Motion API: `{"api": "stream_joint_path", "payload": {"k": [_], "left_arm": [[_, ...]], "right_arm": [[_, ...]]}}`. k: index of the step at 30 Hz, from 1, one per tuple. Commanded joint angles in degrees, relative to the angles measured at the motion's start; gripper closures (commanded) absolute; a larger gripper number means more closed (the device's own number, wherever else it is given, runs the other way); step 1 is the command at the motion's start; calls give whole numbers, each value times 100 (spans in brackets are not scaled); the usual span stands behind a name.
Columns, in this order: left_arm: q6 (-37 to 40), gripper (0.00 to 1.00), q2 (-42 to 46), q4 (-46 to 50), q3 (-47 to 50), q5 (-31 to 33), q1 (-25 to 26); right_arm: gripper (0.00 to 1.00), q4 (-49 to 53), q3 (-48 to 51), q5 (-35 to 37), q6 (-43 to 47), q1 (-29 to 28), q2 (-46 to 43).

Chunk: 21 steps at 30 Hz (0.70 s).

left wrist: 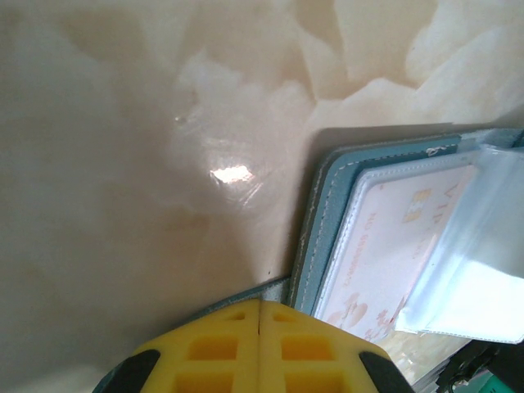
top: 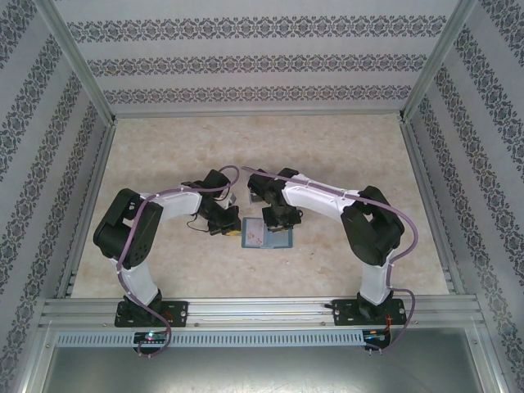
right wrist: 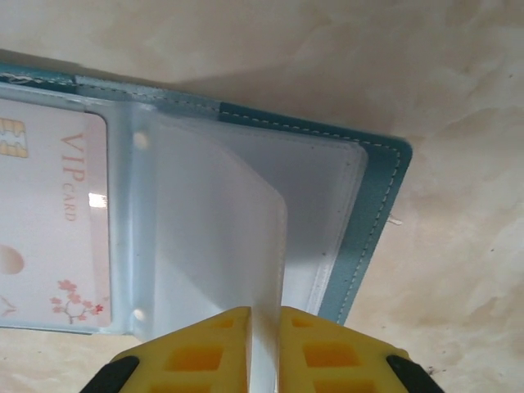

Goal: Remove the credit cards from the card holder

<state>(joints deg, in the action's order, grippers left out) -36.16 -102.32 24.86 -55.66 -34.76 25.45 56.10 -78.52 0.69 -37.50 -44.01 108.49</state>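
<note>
Yellow right fingers (right wrist: 205,356) sit closest to the lens in the right wrist view, clamped on the lower edge of a clear sleeve (right wrist: 213,229) that they hold raised off the open card holder (right wrist: 378,205); the thin plastic leaf runs straight down into the narrow slot between the two pads. Beside that leaf, on the other half of the teal holder, a pale credit card (right wrist: 57,205) printed "VIP card" with small blossoms lies inside its own clear pocket; the raised sleeve looks see-through and empty, though I cannot be sure. The left fingers (left wrist: 217,352) are pressed together with no gap showing; a teal edge of the holder runs under their tips, but whether they pinch it or merely pin it down is unclear. From above, the holder lies spread open on the beige counter (top: 344,164), between the two arms.

By my reading the step in hand is leafing through the sleeves to reach a card, one arm steadying while the other turns the page; no card appears to be out yet. The next move likely calls for releasing the sleeve, finding the mouth of the pocket, and nipping the card's free edge; it is thin, slick and snug, so the pull should run along the pocket while the holder stays anchored, or the whole holder may drag.
</note>
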Motion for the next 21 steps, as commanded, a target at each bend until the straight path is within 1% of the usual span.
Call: {"api": "stream_joint_path", "payload": {"k": [1,12,16,21], "left_arm": [[154,100,-134,359,-50,238,45],[94,100,-4,396,107,295,42],[57,100,55,377,191,299,41],[59,100,145,461,220,332,47]], "right_arm": [[83,114,108,254,111,76,143],[83,33,315,479,157,134,285],[82,-125,355,502,326,155,354],[82,-57,299,626,475,197,449]]}}
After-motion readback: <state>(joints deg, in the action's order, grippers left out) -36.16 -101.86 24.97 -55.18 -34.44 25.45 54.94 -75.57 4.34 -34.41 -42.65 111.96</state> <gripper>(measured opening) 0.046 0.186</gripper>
